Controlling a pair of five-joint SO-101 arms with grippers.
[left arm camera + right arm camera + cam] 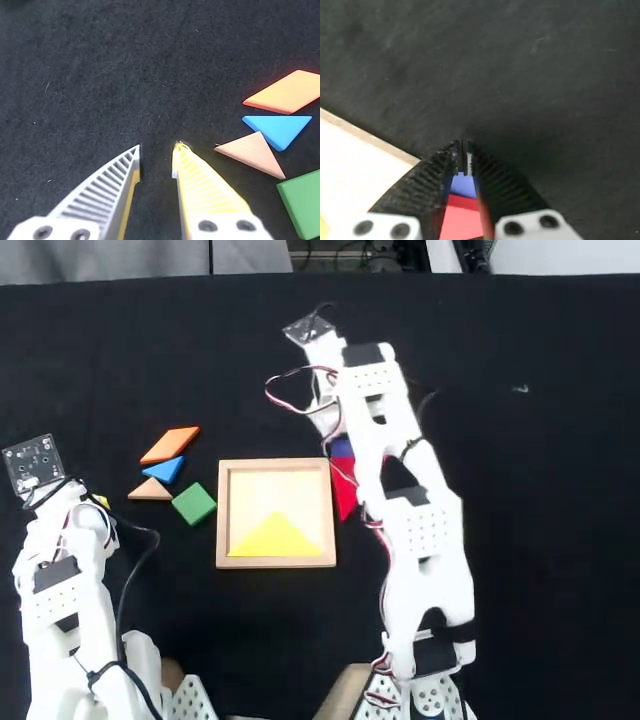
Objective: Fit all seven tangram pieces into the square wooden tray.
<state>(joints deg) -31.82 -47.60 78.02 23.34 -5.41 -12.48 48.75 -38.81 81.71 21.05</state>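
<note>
Left pincer (pixel 157 147) hung low over bare black cloth near the desk's left edge, its jaws narrowly parted with nothing between them. Just right of it I saw four loose pieces in a cluster. An orange parallelogram (pixel 170 444) lay farthest back, with a light-blue triangle (pixel 165 469) just in front of it. A tan triangle (pixel 150 490) came next, and a green square (pixel 193 503) sat just beside the tray's left rim. All four lay apart from the pincer.

The tray (pixel 222 520) lay flat at mid-desk, and I counted one piece in it. That was a yellow triangle (pixel 275 537), its long side along the near rim and its point toward the tray's middle.

Off the tray's right rim lay a red piece (pixel 345 498), just beside the wood. A dark-blue piece (pixel 341 448) sat at its far end, by the tray's far right corner.

Right pincer (pixel 462 145) was down over those two, jaws drawn to a slit with the tips almost meeting above the cloth. Dark blue and red showed through the slit. It was not pinching either piece.
</note>
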